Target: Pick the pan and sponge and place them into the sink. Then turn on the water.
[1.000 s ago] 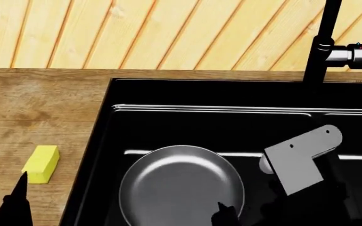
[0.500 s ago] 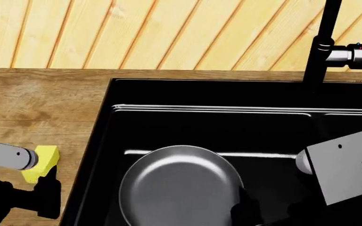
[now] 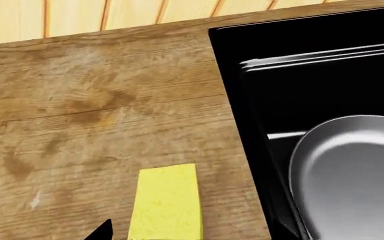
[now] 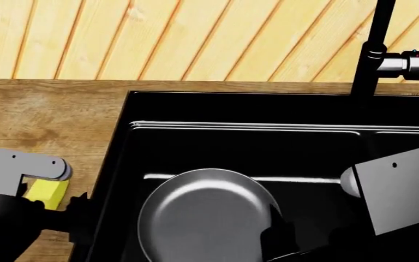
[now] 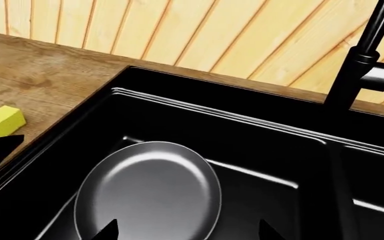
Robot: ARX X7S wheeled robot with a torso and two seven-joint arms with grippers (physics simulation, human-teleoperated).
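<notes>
I have the pan (image 4: 208,217) lying in the left basin of the sink (image 4: 253,109), so that half looks done; the sponge (image 3: 166,202) is what I go for now. It lies flat on the wooden surface (image 3: 78,115), just beside the sink's left rim and apart from it.

My left gripper (image 3: 185,235) hangs directly over the sponge. In the left wrist view the yellow block runs straight away from the camera, its long axis roughly parallel to the sink's edge, and the two dark fingertip corners at the frame's lower edge stand one on each side of it. So the gripper is spread, straddling the short width, touching nothing that I can see. In the head view the left arm covers part of the sponge.

My right gripper (image 5: 185,231) sits high to the right of the pan, also spread, holding nothing; it is well apart from the sponge, so the left arm is plainly the one to use.

I judge the coming move to be a straight drop, then a pinch across the narrow sides. The faucet (image 4: 377,49) runs no water.
</notes>
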